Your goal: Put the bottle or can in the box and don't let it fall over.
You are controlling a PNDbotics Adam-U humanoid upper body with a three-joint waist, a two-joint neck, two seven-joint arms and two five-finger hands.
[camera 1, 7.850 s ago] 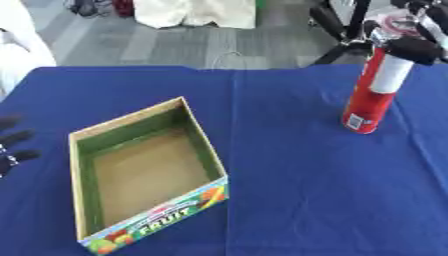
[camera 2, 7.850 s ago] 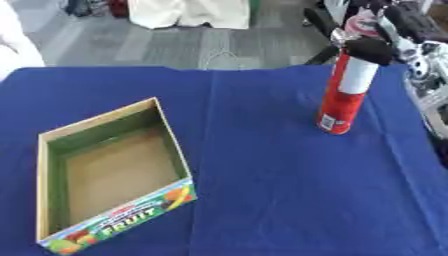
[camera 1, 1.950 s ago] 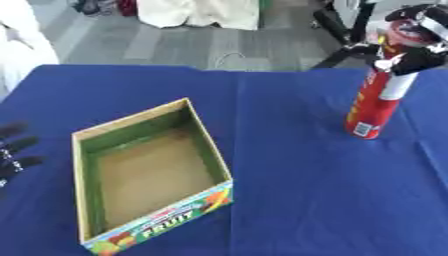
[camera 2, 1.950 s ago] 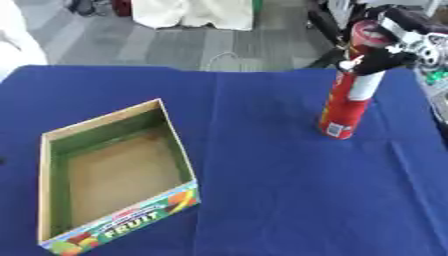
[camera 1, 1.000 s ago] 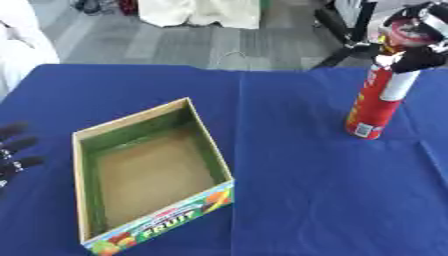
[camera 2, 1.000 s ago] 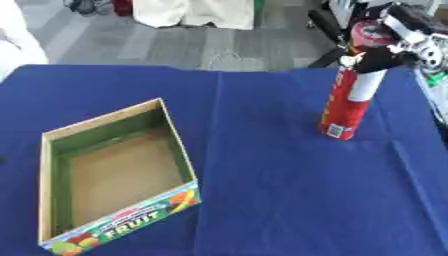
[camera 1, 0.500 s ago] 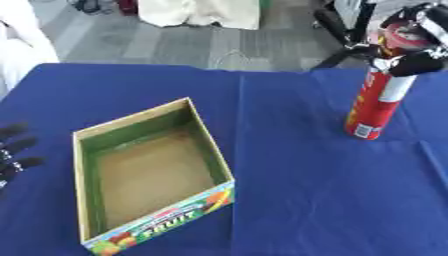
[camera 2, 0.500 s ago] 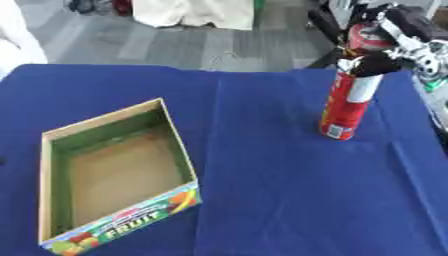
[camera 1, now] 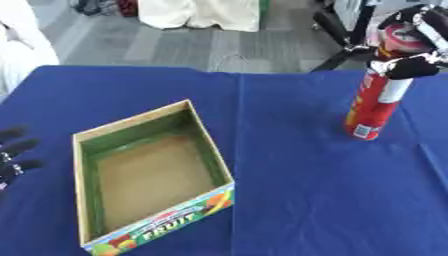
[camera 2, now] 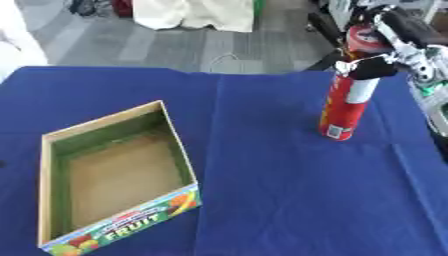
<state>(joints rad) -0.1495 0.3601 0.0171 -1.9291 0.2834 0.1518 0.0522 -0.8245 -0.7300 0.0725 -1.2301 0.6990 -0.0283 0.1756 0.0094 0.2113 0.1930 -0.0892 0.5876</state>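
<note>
At the far left edge we see our left hand (camera 1: 12, 152) resting idle, its dark fingers straight and spread, holding nothing, just as it lay in the earlier views.

Next comes the box (camera 1: 140, 172), an open cardboard tray with green inner walls, a bare brown floor and a fruit print on its near end. It sits askew on the blue surface (camera 1: 297, 200), nothing inside it, and it has not moved.

Well apart from it, on the right and farther back, stands the can (camera 2: 347, 95), a tall red tube with a pale band near its top. It is upright, its base still on the cloth. Our right hand (camera 2: 378, 47) reaches in from the upper right corner; over the last seconds it has settled onto the top of the can, and its fingers (camera 1: 409, 67) now curl round the upper part just below the lid. We judge the grasp made but the lift not begun, since the can's foot sits at the same spot as before.

That means the carry is all still ahead of us. A hold so high on a tall, narrow tube will likely let the bottom swing, so we would lift straight, cross to the box slowly, and set the base flat on the box floor before letting go.
</note>
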